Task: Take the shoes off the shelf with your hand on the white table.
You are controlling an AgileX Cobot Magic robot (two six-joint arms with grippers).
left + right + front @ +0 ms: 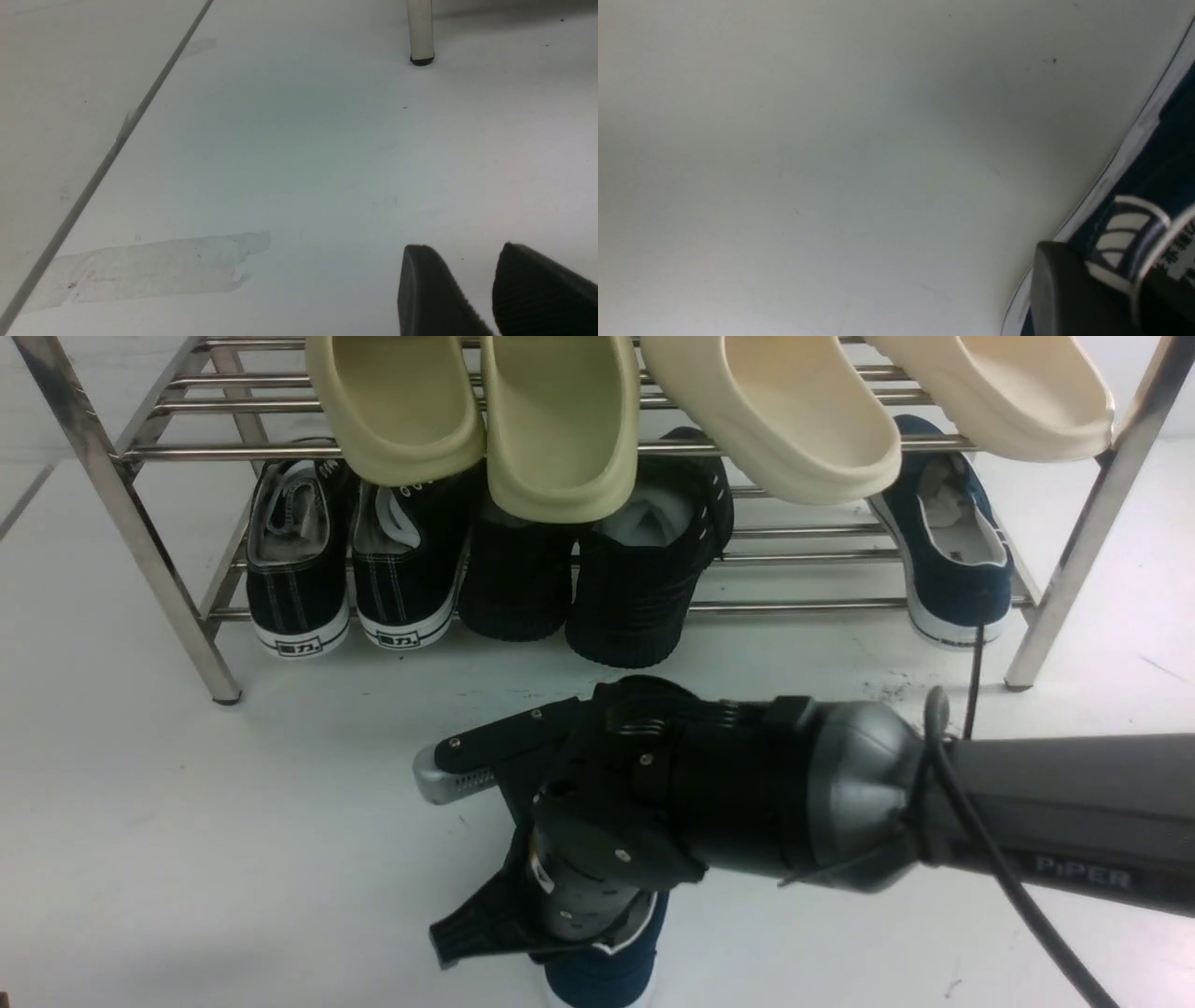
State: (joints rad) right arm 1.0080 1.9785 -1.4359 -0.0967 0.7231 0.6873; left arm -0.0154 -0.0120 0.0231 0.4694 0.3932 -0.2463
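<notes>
I see the right gripper (560, 933) on the left side of the collar of one navy-blue canvas slip-on shoe (607, 975), in front of the stainless-steel rod shelf (140, 541).

The right wrist view shows one black finger (1064, 289) pressed on the outside of that shoe's collar. I cannot tell whether its sole touches the matte white table (187, 821). The second navy slip-on (952, 560) lies on the lower tier at the right end. The black lace-up sneakers (299, 560) and all-black shoes (644, 569) share that tier, with foam slippers (560, 420) above. The left gripper (481, 298) hangs low over the table, parted slightly and holding nothing. The surface has dark scuff specks (887, 691), a strip of clear tape (149, 270) and a thin seam (117, 140).
</notes>
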